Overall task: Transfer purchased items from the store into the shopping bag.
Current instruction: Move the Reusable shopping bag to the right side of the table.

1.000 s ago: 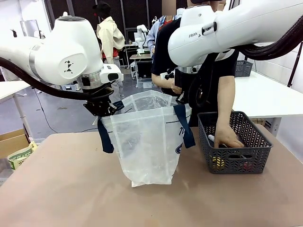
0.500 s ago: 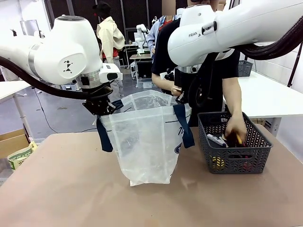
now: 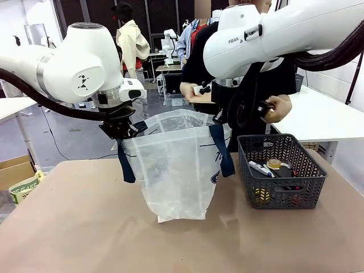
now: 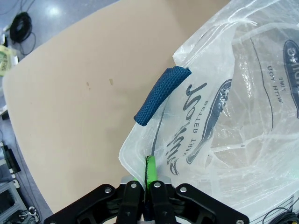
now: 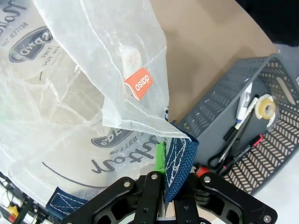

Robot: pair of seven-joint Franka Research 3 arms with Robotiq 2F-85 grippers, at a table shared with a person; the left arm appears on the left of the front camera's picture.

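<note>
The shopping bag (image 3: 176, 170) hangs open mid-table, apparently empty; the left fingers (image 4: 148, 173) clamp its rim at 9 o'clock, the right fingers (image 5: 163, 163) its strap at 3 o'clock. The items (image 3: 273, 166) lie in the basket (image 3: 281, 193); a person's hand (image 3: 277, 107) holds something dark above it, so nearly everything remains to do

Upright open shopping bag (image 3: 176, 170); items (image 3: 274, 164) basketed
</note>
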